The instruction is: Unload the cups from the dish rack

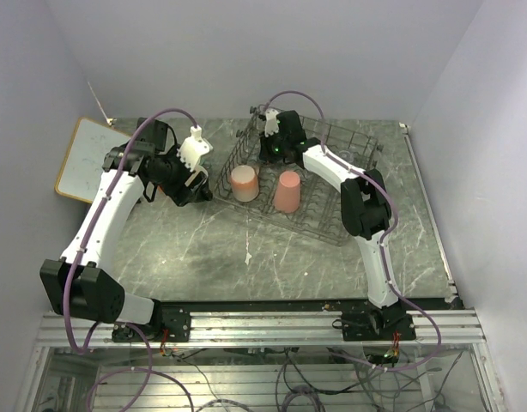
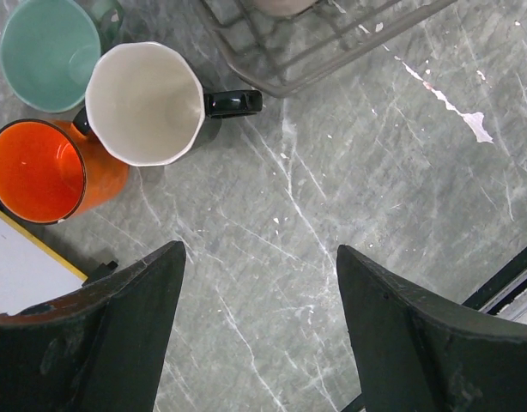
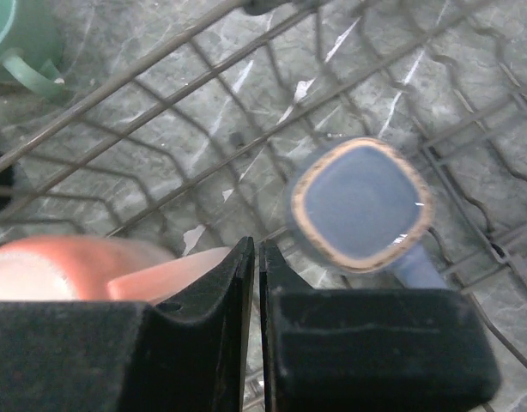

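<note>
The grey wire dish rack (image 1: 332, 225) stands at the back centre. A pale pink mug (image 1: 244, 183) and a tall pink tumbler (image 1: 287, 190) are upside down in its left half. My right gripper (image 3: 257, 251) is inside the rack, shut with nothing between its fingers. A small grey-blue cup (image 3: 360, 204) sits just right of the fingers, apart from them. My left gripper (image 2: 259, 253) hangs open over bare table left of the rack. Ahead of it stand an orange mug (image 2: 36, 172), a black mug with white inside (image 2: 143, 103) and a mint green mug (image 2: 49, 51).
A wood-framed whiteboard (image 1: 87, 159) lies at the far left, its corner beside the orange mug. The rack's near corner (image 2: 281, 64) is close to the black mug's handle. White scuffs mark the grey marble table (image 1: 246, 257). Walls close in the back and both sides.
</note>
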Robot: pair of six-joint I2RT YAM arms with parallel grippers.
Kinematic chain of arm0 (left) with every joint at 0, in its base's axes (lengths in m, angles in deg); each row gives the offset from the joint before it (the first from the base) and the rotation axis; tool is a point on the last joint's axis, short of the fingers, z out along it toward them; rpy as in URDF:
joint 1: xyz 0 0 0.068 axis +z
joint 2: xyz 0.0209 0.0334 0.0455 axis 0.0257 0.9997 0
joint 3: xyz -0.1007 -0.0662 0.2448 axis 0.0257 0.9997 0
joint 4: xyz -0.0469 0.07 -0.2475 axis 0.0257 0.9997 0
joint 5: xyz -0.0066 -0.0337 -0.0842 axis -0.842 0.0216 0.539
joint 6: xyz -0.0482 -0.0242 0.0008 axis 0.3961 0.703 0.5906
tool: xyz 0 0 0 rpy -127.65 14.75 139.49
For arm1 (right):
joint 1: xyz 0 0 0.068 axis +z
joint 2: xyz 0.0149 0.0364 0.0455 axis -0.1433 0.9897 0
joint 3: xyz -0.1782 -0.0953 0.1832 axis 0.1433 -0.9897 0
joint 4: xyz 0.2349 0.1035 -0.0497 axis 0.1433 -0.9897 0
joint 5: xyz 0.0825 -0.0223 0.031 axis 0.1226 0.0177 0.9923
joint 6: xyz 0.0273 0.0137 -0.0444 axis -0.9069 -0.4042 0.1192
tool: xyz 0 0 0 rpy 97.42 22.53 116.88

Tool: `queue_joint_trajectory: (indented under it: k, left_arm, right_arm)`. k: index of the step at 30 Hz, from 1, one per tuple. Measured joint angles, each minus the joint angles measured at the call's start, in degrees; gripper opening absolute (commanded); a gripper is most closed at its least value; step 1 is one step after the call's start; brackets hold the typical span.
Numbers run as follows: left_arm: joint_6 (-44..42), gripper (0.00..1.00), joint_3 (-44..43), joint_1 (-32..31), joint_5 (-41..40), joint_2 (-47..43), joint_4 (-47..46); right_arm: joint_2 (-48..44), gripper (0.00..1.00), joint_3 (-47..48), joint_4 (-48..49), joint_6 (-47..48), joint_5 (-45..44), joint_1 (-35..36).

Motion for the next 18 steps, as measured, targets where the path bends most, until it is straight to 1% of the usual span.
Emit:
queue_joint_trajectory:
  k: [2, 3, 5, 7, 8, 10, 14, 18]
  left_arm:
    - [0.0, 0.82, 0.0, 0.0, 0.0, -0.3, 0.0]
    - [0.0, 0.82, 0.0, 0.0, 0.0, -0.5, 0.0]
    - [-0.1, 0.81, 0.1, 0.0, 0.0, -0.8, -0.1]
    - [-0.3, 0.81, 0.7, 0.0, 0.0, -0.9, -0.4]
    - [-0.4, 0.81, 0.9, 0.0, 0.0, -0.9, -0.5]
    - [-0.5, 0.81, 1.5, 0.0, -0.1, -0.8, -0.5]
    - [-0.6, 0.81, 1.8, 0.0, -0.2, -0.7, -0.5]
    - [-0.6, 0.81, 1.8, 0.0, -0.2, -0.8, -0.6]
  right_arm:
    - [0.0, 0.09, -0.1, 0.0, -0.5, -0.7, 0.1]
    - [0.0, 0.12, -0.2, 0.0, -0.7, -1.2, 0.1]
    - [-0.3, 0.25, -0.9, -0.1, -1.3, -1.9, 0.2]
    - [-1.2, 0.47, -2.3, -0.5, -2.2, -3.6, 0.3]
    - [-1.8, 0.54, -2.9, -0.9, -2.8, -4.5, 0.4]
    - [-3.6, 0.63, -4.3, -1.9, -4.4, -6.8, 0.8]
    - [-9.4, 0.67, -7.5, -4.1, -7.6, -12.7, 3.0]
    - [-12.6, 0.69, -6.3, -7.5, -11.3, -16.2, 7.1]
